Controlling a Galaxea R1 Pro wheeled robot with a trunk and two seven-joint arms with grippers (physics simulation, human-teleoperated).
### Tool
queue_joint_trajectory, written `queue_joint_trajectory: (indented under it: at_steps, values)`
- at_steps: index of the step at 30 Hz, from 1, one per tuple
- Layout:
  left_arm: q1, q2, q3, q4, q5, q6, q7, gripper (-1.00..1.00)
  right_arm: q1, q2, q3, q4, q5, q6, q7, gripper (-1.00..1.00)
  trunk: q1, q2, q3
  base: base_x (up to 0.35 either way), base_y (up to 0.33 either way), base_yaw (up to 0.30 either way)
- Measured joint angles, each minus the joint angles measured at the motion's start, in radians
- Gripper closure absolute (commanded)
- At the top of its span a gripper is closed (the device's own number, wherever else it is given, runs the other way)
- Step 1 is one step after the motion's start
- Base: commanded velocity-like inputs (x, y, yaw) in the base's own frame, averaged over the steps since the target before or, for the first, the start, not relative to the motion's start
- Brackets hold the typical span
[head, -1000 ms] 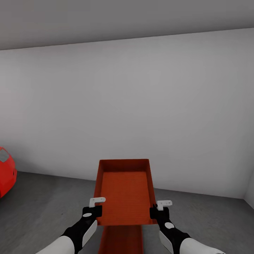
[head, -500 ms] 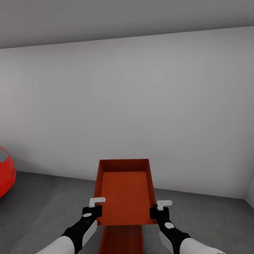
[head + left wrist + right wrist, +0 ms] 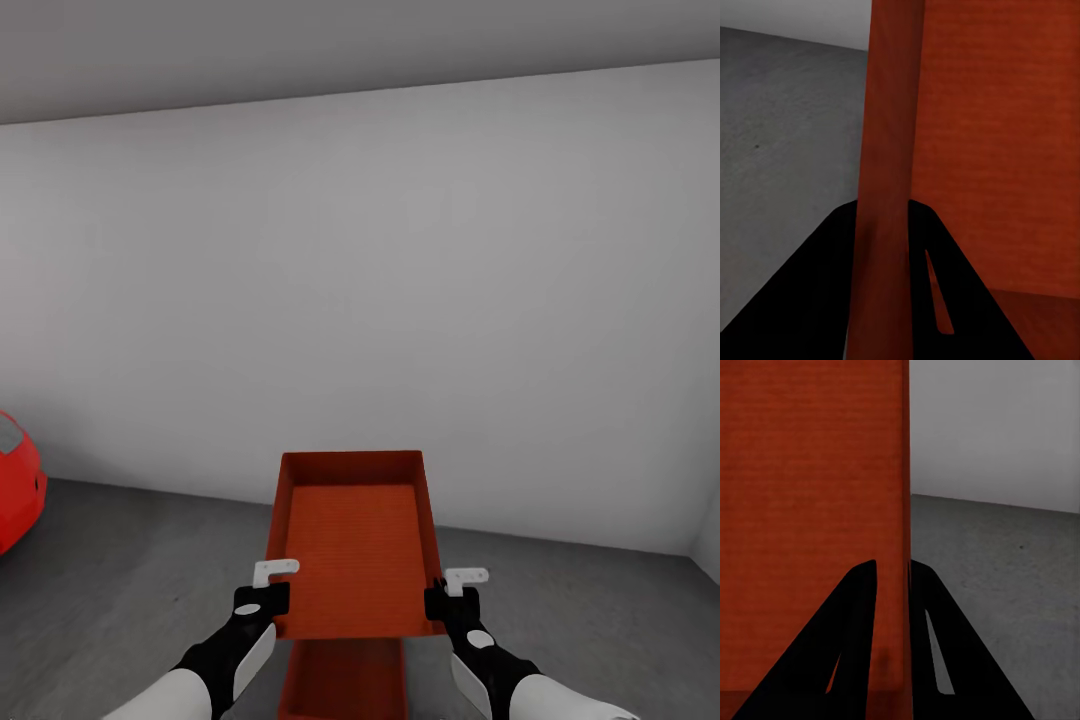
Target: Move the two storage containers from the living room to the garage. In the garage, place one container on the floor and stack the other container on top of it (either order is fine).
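Lower container (image 3: 345, 680): nearest, below held one, partly hidden. Upper container (image 3: 353, 545): held level between grippers. Left gripper (image 3: 263, 590) clamped on its left wall; right gripper (image 3: 452, 592) clamped on right wall. Beyond: floor (image 3: 120, 570), red car (image 3: 15, 490) far left, grey wall (image 3: 400, 300).

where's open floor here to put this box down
Bare concrete floor spreads right of the held box to the wall, and left of it toward the red car. Crowded directly below: a second box sits there, between left gripper and right gripper.
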Motion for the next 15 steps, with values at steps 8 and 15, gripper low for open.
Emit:
queue_joint_trajectory:
  at_steps: [8,15]
  values:
    - [0.0,0.0,0.0,0.0,0.0,0.0,0.0,1.0,0.0,0.0,0.0,0.0,0.0,0.0,0.0,1.0,0.0,0.0,-0.013,0.0,0.0,0.0]
    - [0.0,0.0,0.0,0.0,0.0,0.0,0.001,1.0,0.0,0.0,0.0,0.0,0.001,0.0,0.0,1.0,0.0,0.0,-0.024,0.0,0.0,0.0]
